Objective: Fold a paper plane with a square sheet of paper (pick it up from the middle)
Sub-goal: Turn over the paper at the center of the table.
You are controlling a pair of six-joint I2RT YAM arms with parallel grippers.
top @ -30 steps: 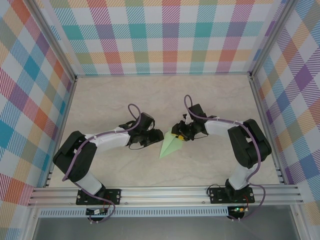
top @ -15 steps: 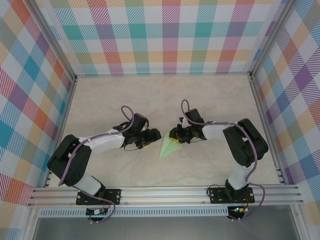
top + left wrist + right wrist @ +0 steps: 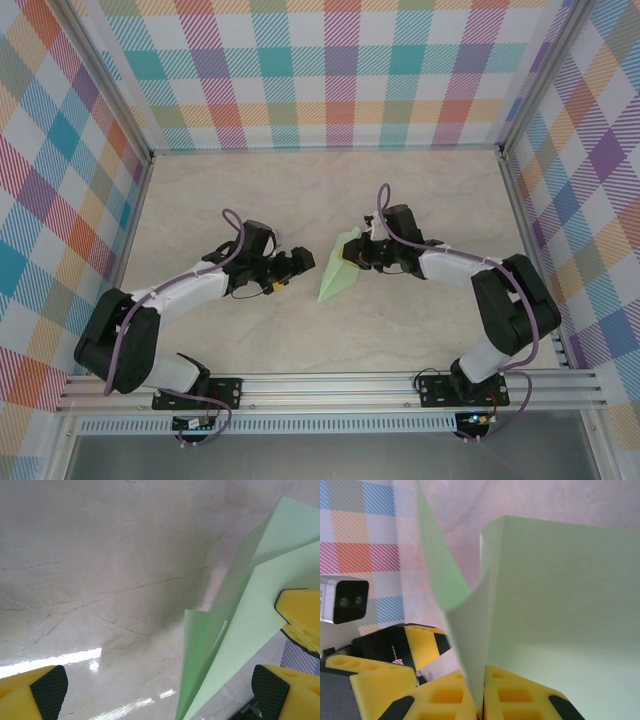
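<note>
Over marble table, paper plane points near-left

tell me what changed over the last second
The left hand opened wide and drew back to the left, away from the plane. The right hand shut on the plane's far end and carried it slightly toward the far side of the table. The plane keeps its pointed fold, tip toward the near edge.
</note>
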